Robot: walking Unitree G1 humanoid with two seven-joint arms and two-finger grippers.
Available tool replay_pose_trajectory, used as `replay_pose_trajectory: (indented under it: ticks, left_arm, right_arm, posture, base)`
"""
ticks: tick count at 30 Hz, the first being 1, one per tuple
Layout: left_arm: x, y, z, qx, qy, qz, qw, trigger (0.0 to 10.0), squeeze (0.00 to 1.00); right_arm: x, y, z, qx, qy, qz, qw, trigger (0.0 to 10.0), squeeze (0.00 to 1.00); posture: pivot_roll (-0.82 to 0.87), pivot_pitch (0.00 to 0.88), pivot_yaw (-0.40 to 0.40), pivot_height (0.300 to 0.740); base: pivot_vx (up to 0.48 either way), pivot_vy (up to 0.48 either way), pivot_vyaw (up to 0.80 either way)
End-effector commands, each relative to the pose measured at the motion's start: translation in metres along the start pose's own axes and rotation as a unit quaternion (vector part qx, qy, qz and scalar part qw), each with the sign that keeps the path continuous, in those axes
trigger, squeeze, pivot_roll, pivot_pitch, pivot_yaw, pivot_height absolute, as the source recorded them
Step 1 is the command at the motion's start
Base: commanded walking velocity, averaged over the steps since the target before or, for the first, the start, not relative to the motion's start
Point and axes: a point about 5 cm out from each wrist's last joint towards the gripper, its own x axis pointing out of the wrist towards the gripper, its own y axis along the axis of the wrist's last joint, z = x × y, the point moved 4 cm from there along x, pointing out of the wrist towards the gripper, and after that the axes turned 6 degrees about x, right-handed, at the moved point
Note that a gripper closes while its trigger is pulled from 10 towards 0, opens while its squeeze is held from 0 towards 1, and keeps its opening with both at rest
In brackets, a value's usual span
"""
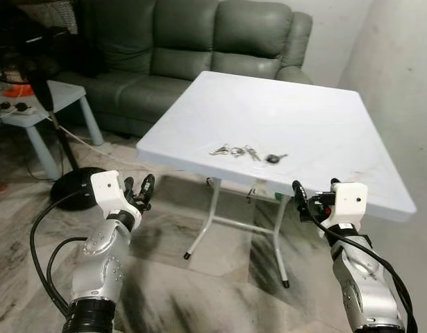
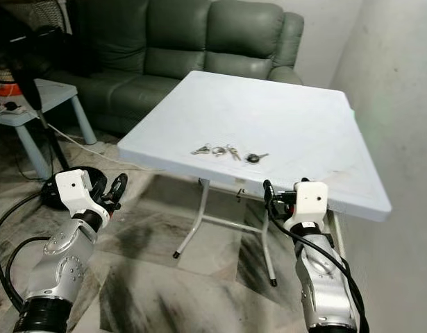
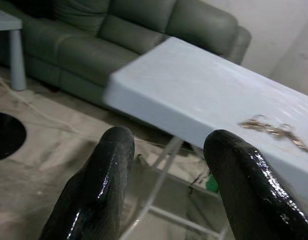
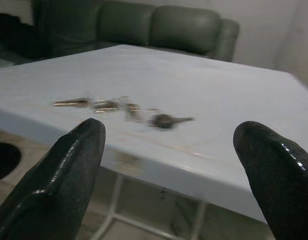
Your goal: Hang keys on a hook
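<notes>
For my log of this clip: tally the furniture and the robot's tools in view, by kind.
Sofa: 1
White folding table: 1
Small side table: 1
Left tool and right tool, both open: 2
Bunch of keys on the folding table: 1
Total: 6

Metal keys (image 1: 246,152), smooth matt table (image 1: 324,118), glossy black fingers (image 3: 101,185)

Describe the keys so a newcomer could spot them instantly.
Find the white folding table in front of the green sofa. Near its front edge lies a short row of small metal keys. The rightmost one has a dark head, and they are the table's sole objects.
</notes>
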Motion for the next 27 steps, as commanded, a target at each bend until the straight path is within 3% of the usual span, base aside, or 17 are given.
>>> replay_pose_trajectory:
  ticks: [1,9,17,21,27]
  left_arm:
    - [0.0021,0.0027,-0.0014,-0.001,0.005,0.0,1.0,10.0,0.0]
    - [0.0022,0.0031,-0.0019,-0.001,0.007,0.001,1.0,10.0,0.0]
    - [0.002,0.0038,-0.0009,0.007,0.009,0.004,1.0,10.0,0.0]
    - [0.0011,0.0028,0.0022,-0.007,-0.01,0.003,1.0,10.0,0.0]
    - [0.0007,0.0026,0.0028,-0.007,-0.011,0.004,1.0,10.0,0.0]
  right_arm:
    - [0.0009,0.0022,0.0001,0.001,-0.002,0.003,1.0,10.0,0.0]
    - [0.001,0.0025,0.0001,0.001,-0.001,0.003,1.0,10.0,0.0]
    - [0.0015,0.0033,-0.0001,0.0,0.0,0.003,1.0,10.0,0.0]
    - [0.0014,0.0035,0.0,0.0,0.001,0.004,1.0,10.0,0.0]
    - [0.0016,0.0037,-0.0001,-0.001,0.002,0.003,1.0,10.0,0.0]
  posture:
    - [0.16,0.0,-0.019,0.74]
    - [0.16,0.0,-0.022,0.74]
    - [0.17,0.0,-0.025,0.74]
    - [0.17,0.0,-0.026,0.74]
    - [0.17,0.0,-0.027,0.74]
  base:
    - [0.0,0.476,0.0]
    - [0.0,0.426,0.0]
    - [0.0,0.0,0.0]
    - [0.0,0.0,0.0]
    - [0.353,0.0,0.0]
